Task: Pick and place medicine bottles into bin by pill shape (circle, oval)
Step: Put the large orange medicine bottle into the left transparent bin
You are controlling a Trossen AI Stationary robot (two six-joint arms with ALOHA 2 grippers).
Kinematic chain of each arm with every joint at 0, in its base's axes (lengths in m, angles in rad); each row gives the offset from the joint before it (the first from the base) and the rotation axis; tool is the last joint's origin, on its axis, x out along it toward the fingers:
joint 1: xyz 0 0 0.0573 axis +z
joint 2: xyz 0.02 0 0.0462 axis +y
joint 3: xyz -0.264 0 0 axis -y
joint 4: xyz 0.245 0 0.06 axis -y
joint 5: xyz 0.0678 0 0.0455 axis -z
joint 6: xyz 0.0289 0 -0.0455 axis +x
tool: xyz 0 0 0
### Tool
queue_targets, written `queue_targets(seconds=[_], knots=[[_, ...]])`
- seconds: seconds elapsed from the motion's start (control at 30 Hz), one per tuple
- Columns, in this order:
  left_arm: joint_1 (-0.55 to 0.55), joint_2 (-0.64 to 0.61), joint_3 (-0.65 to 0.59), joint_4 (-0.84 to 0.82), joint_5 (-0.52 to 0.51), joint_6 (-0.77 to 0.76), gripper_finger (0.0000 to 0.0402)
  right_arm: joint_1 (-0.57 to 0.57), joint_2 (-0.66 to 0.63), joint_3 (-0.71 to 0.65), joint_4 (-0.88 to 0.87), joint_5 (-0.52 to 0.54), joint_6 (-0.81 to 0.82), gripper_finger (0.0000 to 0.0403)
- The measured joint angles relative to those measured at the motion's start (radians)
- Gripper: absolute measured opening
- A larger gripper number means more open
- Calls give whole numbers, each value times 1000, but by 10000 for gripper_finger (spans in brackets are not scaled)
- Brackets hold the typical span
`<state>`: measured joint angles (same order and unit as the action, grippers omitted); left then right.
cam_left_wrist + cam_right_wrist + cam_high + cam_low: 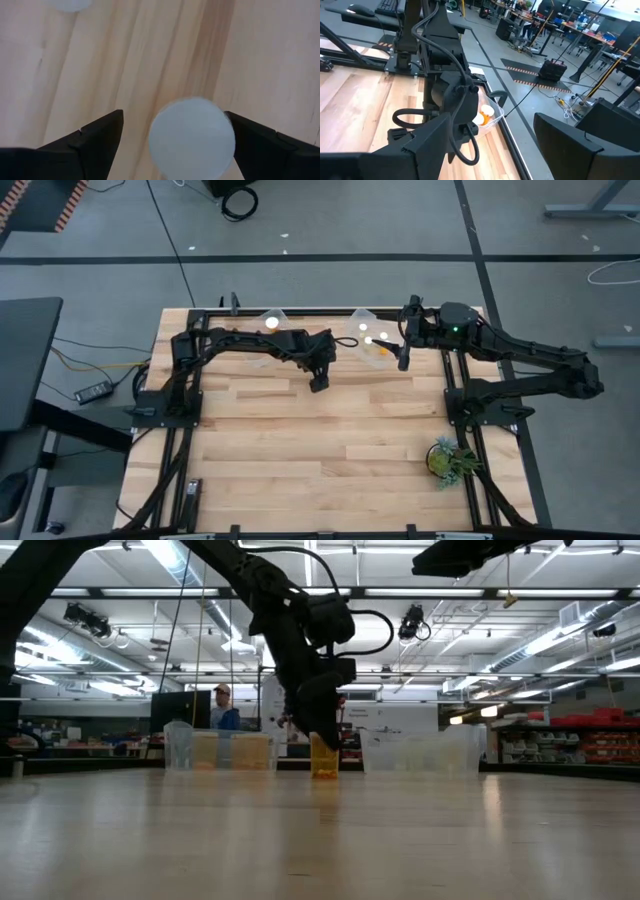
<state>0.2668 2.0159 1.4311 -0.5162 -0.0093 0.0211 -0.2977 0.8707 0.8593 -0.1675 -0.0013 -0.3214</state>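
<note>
An amber medicine bottle (pixel 323 760) stands upright on the wooden table, about mid-table toward the far edge. Its round white cap (pixel 192 137) shows in the left wrist view. My left gripper (pixel 318 380) is open and points steeply down over the bottle, with one finger on each side of the cap. The cap lies nearer one finger (pixel 255 145) than the other (pixel 95 145). From above, the gripper hides the bottle. My right gripper (pixel 404 358) waits open and raised near the far right, with nothing between its fingers (pixel 420 150).
Two clear bins stand at the far edge. The left bin (pixel 270 320) shows two white caps. The right bin (pixel 372 340) shows white caps and orange bottles (pixel 484 116). A small green plant (pixel 450 460) sits near the right edge. Bare wood lies toward the near edge.
</note>
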Motion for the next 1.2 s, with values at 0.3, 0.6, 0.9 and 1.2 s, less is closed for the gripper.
queue_targets(seconds=[0.3,0.6,0.9,1.2], knots=[[0,-2,1,-26,0,12,289,0,0,0,1,0,-4,294],[0,-8,25,-89,-1,32,210,0,0,0,0,0,-4,294],[6,-69,69,-225,-24,43,219,0,0,0,-8,0,-4,294],[8,-183,68,-364,-110,18,203,0,0,0,-10,0,-3,294]])
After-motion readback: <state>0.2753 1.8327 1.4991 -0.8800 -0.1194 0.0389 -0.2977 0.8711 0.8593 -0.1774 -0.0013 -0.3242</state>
